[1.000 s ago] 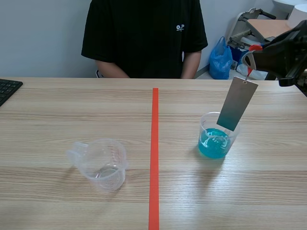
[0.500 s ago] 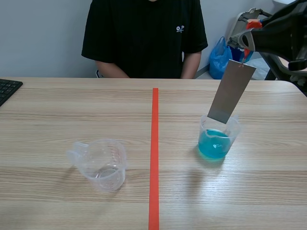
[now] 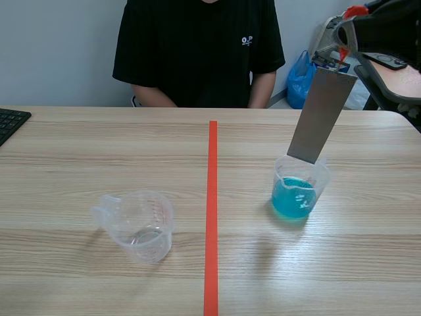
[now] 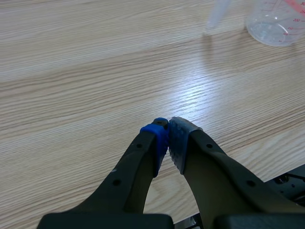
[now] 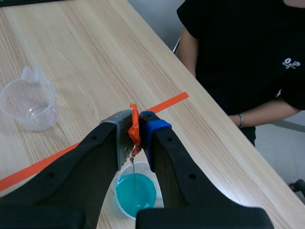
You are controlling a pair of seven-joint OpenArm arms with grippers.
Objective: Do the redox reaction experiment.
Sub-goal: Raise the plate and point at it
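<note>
A clear beaker of blue liquid [image 3: 294,195] stands on the table right of the orange-red line. Above it hangs a grey metal strip [image 3: 321,116], its lower edge just over the beaker's rim. The strip dangles from an orange-red tag [image 5: 135,127] pinched by my right gripper [image 5: 136,129], raised at the scene's upper right [image 3: 347,33]. In the right wrist view the blue beaker [image 5: 136,193] sits directly under the fingers. An empty clear measuring cup [image 3: 137,225] stands left of the line. My left gripper [image 4: 167,138] is shut on nothing, low over bare wood, with the empty cup [image 4: 279,21] ahead of it.
A person in a black shirt [image 3: 197,49] sits across the table. A black keyboard corner [image 3: 10,122] lies at the far left edge. A blue bag [image 3: 302,80] and a chair stand behind the table at the right.
My right gripper has risen, lifting the metal strip out of the blue liquid until its lower edge hangs just above the beaker's rim. The left arm has not moved.
</note>
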